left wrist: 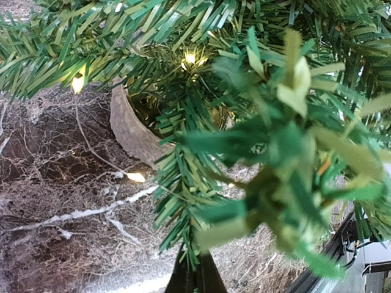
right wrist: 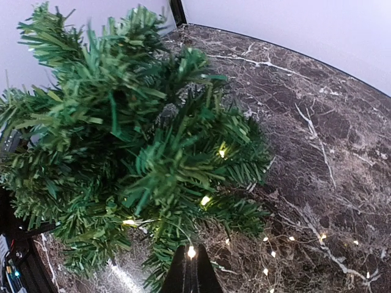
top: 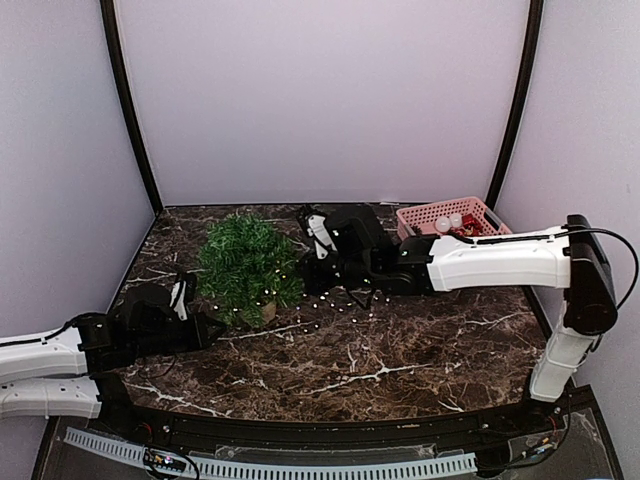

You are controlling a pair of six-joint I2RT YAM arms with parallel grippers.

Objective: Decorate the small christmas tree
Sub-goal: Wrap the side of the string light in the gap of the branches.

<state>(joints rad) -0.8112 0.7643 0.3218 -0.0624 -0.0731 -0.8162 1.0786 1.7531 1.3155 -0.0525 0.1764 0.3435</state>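
Beneath the small christmas tree (top: 243,262), its pot (left wrist: 129,131) half hidden

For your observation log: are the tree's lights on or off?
On. Tiny bulbs glow warm yellow inside the small christmas tree.

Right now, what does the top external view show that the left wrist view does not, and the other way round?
Only the top external view: the pink plastic basket at the back right, and the loose string of tiny white lights trailing over the dark marble table right of the small bushy dark green christmas tree. Only the left wrist view: the branches' underside, with a lit bulb glowing deep among them. Both: the tree and the table.
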